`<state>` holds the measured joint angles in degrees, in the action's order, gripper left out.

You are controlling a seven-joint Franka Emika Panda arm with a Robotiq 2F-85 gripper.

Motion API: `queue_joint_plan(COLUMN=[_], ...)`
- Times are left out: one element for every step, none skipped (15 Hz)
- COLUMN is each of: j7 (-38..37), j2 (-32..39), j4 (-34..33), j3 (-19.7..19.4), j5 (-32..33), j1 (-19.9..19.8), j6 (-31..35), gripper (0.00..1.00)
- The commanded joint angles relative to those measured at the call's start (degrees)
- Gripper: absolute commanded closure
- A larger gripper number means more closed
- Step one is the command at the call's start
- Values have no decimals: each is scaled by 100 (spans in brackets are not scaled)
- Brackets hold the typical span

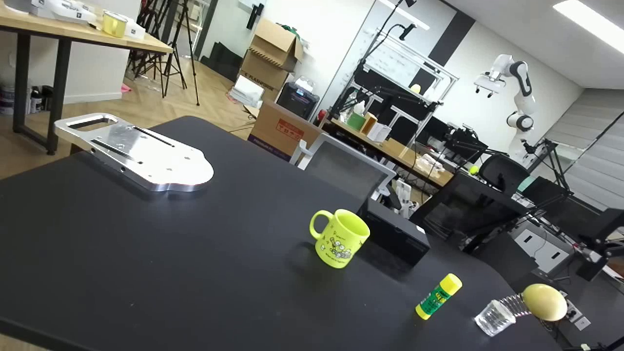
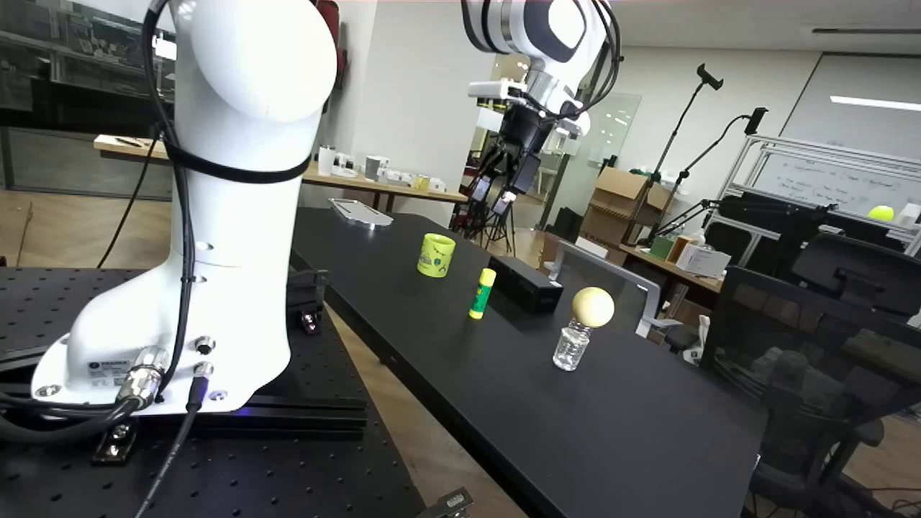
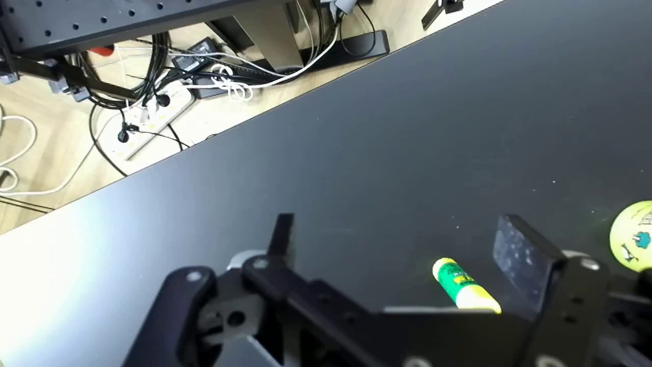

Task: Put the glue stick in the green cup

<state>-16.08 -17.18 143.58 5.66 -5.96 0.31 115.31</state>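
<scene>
The glue stick (image 1: 437, 296) is a small green cylinder with yellow ends. It stands upright on the black table in both exterior views (image 2: 481, 293). The green cup (image 1: 341, 239) is a lime mug with a side handle, upright on the table near the glue stick, also in an exterior view (image 2: 436, 255). My gripper (image 2: 492, 196) is raised well above the table, open and empty. In the wrist view my gripper (image 3: 395, 239) has its fingers wide apart. The glue stick (image 3: 456, 280) shows below, between them, its cap end partly hidden. The cup (image 3: 631, 237) is cut off at the right edge.
A black box (image 1: 395, 231) lies beside the cup. A clear jar (image 2: 572, 345) with a pale yellow ball (image 2: 593, 307) on a spring stands near the glue stick. A silver metal plate (image 1: 141, 151) rests at the far table end. A chair (image 1: 341, 163) stands at the table's side.
</scene>
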Motion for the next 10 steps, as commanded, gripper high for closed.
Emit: queue_joint_plan(j7=[-4,-212,-304,-541,-806,-1136,-1384,-1678,-2013,-2311], j2=[259,456,641,896,1110,1280,1477,1697,1971,2182], j4=[-78,-170,-239,-328,-389,-385,-403,-432,-549,-651], j3=[-24,-6,27,88,153,231,276,307,303,268], j5=[-117,-280,-310,-298,-210,-28,82,301,557,793], j1=[69,81,98,107,112,116,146,157,180,236], j6=[655,940,1207,1455,1692,2069,2443,2834,3006,3092], gripper=[0,0,0,0,0,0,0,0,0,0])
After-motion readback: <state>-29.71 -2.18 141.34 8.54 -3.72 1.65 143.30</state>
